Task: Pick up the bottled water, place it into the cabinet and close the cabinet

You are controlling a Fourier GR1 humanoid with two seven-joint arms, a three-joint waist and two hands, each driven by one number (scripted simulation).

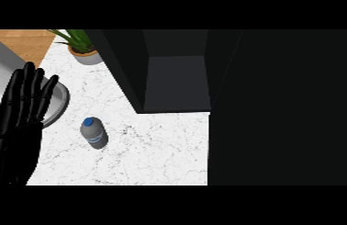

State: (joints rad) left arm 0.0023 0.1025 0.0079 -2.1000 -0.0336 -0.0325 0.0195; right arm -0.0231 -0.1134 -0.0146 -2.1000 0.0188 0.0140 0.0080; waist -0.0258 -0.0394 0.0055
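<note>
A small water bottle (93, 132) with a blue cap stands on the white marble counter (149, 150), in front of and left of the cabinet. The dark cabinet (176, 77) is open, its grey inside shelf showing; its door (278, 104) swings out and fills the view's right side. My left hand (24, 109) rests open at the left edge, fingers up, a short way left of the bottle and apart from it. My right hand does not show.
A potted green plant (81, 47) stands at the back left of the counter. A grey round plate (58, 102) lies partly behind my left hand. A strip of wooden floor (24, 42) shows beyond the counter's left edge.
</note>
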